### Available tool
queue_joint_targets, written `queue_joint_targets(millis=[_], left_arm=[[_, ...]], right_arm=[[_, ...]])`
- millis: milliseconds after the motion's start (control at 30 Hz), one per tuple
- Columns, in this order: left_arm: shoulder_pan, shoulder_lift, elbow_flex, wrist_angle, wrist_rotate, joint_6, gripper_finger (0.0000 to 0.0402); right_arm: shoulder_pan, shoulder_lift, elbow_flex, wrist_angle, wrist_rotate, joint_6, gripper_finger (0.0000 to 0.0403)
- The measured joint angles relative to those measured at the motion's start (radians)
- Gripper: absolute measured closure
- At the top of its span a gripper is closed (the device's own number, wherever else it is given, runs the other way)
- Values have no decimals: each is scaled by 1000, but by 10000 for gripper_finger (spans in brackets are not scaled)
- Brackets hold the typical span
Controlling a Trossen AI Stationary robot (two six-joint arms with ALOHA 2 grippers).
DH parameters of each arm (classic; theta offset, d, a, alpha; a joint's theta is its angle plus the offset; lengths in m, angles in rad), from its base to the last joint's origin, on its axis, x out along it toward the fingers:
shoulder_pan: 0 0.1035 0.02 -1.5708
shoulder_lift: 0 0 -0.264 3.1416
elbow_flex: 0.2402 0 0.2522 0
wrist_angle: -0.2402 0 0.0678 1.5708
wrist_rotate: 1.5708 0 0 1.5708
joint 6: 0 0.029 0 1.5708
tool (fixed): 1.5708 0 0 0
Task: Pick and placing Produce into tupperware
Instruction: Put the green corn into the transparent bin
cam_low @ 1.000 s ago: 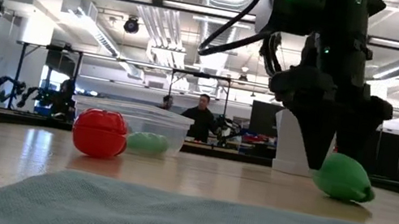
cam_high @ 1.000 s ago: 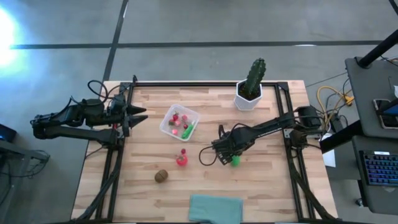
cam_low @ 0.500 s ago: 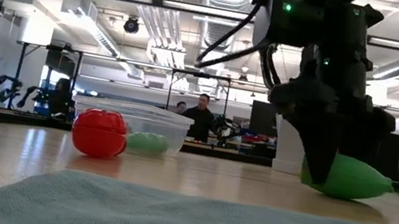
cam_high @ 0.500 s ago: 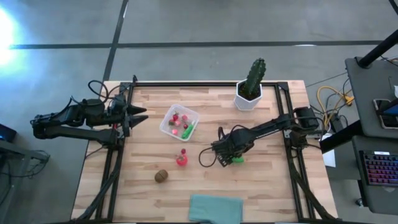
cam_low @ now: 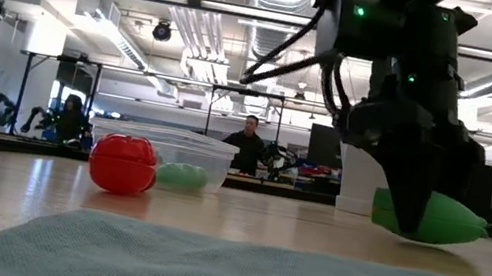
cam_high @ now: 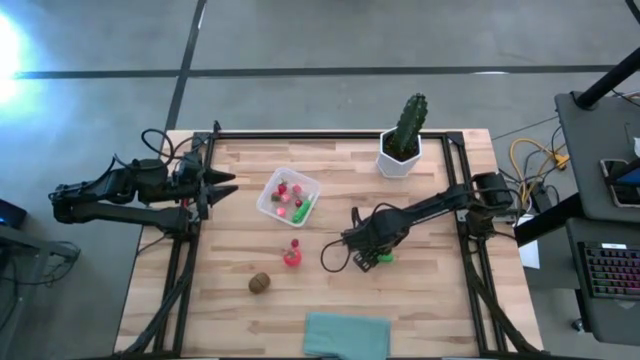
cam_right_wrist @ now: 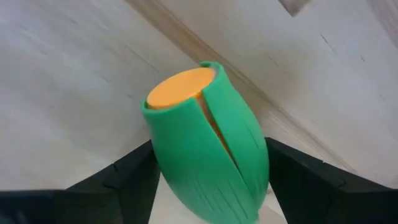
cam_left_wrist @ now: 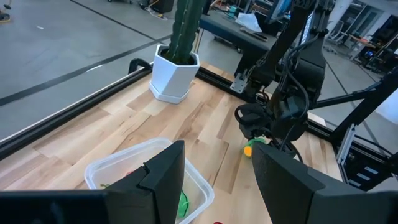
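Produce piece (cam_right_wrist: 202, 149), green husk with orange flat end (corn-like), is lying on the table (cam_high: 440, 300) right of centre, well apart from the tupperware (cam_high: 288, 197) just left of centre. Right gripper (cam_high: 368, 257) is straddling it, fingers apart, one on each side, not yet clamping. Advising: be closing across the mid-body, not the tapered tip, or it'll be squirting out. Left gripper (cam_high: 222, 185) is waiting at the table's left edge, fingers apart
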Motion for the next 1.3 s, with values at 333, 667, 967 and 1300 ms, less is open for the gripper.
queue_joint_targets(millis=[333,667,967,1300], left_arm=[[0,2,0,2,0,0,229],[0,2,0,3,0,0,229],[0,-2,0,4,0,-2,229],[0,-2,3,17,0,-3,229]], right_arm=[[-9,0,102,1,0,-29,164],[-120,-1,348,39,114,-138,159],[-350,24,417,511,44,-205,157],[-397,389,699,578,-185,-231,154]])
